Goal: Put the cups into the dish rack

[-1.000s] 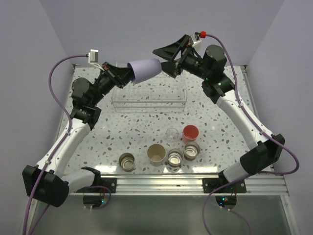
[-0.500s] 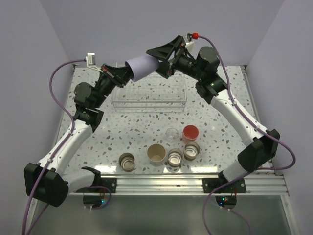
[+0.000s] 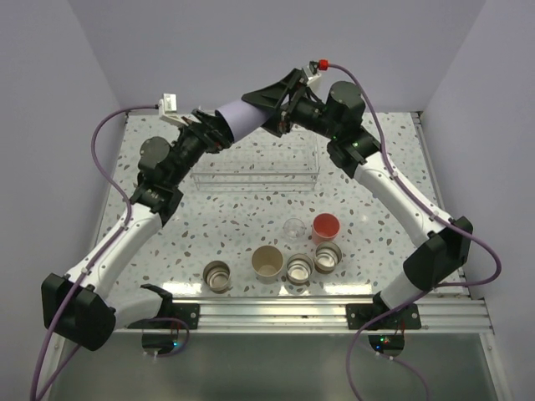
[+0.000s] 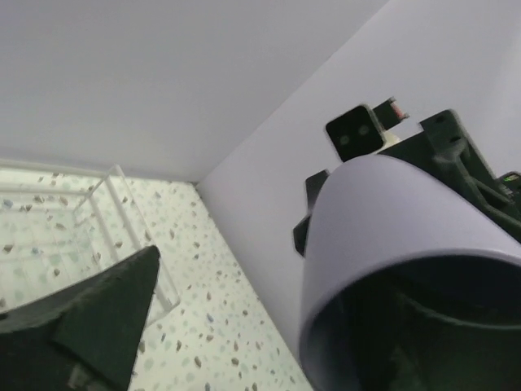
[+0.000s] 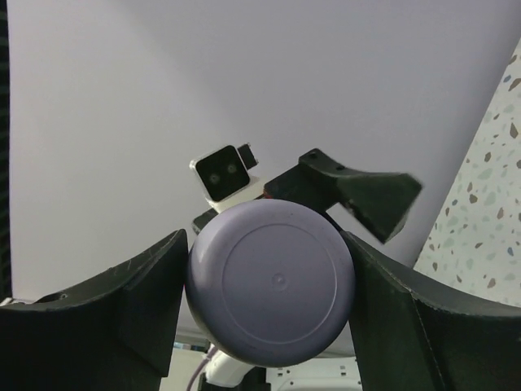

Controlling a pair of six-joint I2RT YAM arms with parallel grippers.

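In the upper middle of the top view, the lavender cup (image 3: 238, 117) lies on its side above the dish rack (image 3: 251, 177), its base toward the right gripper (image 5: 273, 293), whose jaws clasp its wall, and its mouth toward the left gripper (image 3: 216, 129), whose jaws stand apart.

Rack (image 3: 255, 164) sits back-centre on the bench (image 3: 201, 225). Raised cup (image 3: 241, 118) is in the air over the rack, lying on its side between left tool (image 3: 217, 128) and right tool (image 3: 257, 114): mouth towards the left, base towards the right. Six cups stand in front of the rack, well apart from it. Front row near the bench edge, left to right: cup A (image 3: 216, 274), cup B (image 3: 267, 261), cup C (image 3: 299, 268), cup D (image 3: 328, 256); C and D touching. Just behind them: cup E (image 3: 293, 227) behind C, cup F (image 3: 326, 225) behind D.
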